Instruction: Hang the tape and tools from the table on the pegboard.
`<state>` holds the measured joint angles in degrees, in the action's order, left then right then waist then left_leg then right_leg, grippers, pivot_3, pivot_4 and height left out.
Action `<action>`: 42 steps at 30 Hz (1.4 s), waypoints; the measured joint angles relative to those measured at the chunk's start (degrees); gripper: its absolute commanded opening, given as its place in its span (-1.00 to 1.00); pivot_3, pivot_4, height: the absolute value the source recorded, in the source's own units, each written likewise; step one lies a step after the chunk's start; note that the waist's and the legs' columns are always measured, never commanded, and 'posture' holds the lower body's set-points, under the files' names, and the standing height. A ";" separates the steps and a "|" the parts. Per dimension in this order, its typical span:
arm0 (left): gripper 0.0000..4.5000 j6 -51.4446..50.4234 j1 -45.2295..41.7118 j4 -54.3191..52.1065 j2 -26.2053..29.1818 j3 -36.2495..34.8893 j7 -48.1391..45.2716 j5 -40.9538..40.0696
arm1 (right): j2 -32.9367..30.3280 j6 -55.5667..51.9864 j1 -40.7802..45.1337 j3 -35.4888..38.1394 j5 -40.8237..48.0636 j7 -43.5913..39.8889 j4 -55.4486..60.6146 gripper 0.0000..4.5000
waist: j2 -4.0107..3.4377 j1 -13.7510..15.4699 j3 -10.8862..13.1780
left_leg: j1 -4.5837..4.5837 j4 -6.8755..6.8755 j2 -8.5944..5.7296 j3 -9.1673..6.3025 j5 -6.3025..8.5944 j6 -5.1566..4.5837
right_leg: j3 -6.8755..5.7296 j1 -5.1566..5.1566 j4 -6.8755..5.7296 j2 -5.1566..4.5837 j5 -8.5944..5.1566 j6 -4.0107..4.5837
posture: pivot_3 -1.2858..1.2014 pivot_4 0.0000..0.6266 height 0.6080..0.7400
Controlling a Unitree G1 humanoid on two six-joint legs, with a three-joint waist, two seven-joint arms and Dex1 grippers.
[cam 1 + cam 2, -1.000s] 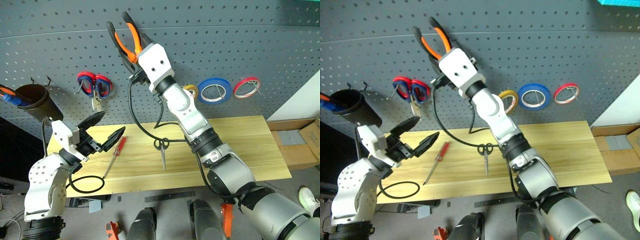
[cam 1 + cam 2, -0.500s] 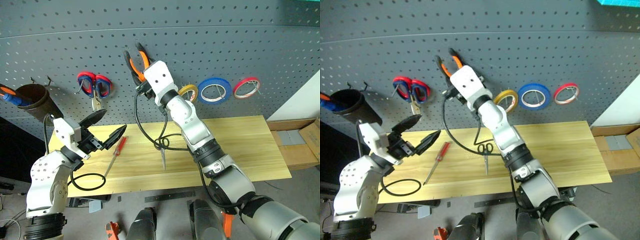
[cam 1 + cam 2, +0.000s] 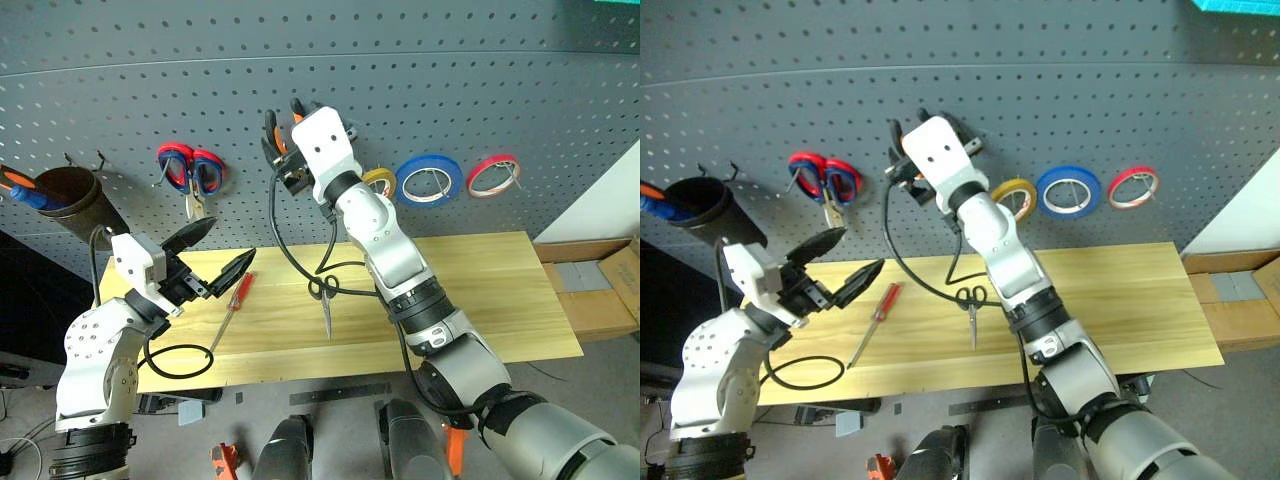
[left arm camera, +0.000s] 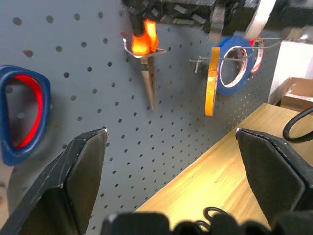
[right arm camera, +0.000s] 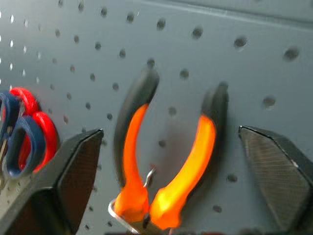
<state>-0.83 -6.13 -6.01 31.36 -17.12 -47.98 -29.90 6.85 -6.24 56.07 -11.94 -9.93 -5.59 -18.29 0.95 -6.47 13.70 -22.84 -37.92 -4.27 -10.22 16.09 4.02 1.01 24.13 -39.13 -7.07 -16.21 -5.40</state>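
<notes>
Pliers (image 5: 161, 161) hang on a hook of the pegboard (image 3: 480, 70), orange-and-black handles up, between the right gripper (image 5: 171, 161) fingers, which stand wide and grip nothing. Left gripper (image 3: 212, 255) gapes empty over the worktop (image 3: 480, 290). Screwdriver (image 3: 231, 310), slim, stiff and light, seems best pinched by its red handle; black scissors (image 3: 325, 298) lie right of it. Tape (image 3: 379, 181) already hangs.

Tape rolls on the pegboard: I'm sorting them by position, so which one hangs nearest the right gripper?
The yellow-tan tape, leftmost of the three rolls, hangs just beside the right gripper. The blue roll and red roll hang farther along.
</notes>
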 measured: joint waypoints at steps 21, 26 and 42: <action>1.00 -19.37 5.37 -2.19 1.17 6.57 14.47 8.69 | -23.86 -41.85 -18.67 11.13 37.14 -27.02 49.37 0.98 | 0.00 0.43 0.00 | -0.05 0.03 -0.01 0.01 0.05 -0.09 | -0.02 -0.07 0.13 -0.02 0.01 -0.01 | -0.03 -0.28 1.00; 1.00 -29.19 3.82 -6.01 1.12 11.98 20.55 14.04 | -34.96 -51.30 -24.12 12.39 48.35 -33.93 55.34 0.98 | 0.00 1.56 0.01 | -0.01 0.00 0.03 0.02 0.16 -0.33 | -0.08 -0.12 0.05 0.04 0.01 -0.01 | -0.04 -0.24 1.00; 1.00 -48.86 -12.51 3.13 -13.04 27.02 29.62 19.95 | -43.29 -51.16 -32.53 5.73 49.28 -34.29 59.09 0.98 | 0.17 1.76 0.10 | -0.02 -0.11 0.00 0.21 0.17 -0.38 | -0.04 -0.20 0.15 0.00 0.08 -0.12 | -0.06 -0.15 1.00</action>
<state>-49.69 -18.64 -2.88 18.32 9.90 -18.36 -9.95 -36.45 -57.40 23.54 -6.20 39.36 -39.88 40.80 1.12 -4.72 13.80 -22.86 -38.04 -4.27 -10.01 16.26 3.64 0.97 23.92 -38.98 -7.07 -16.14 -5.52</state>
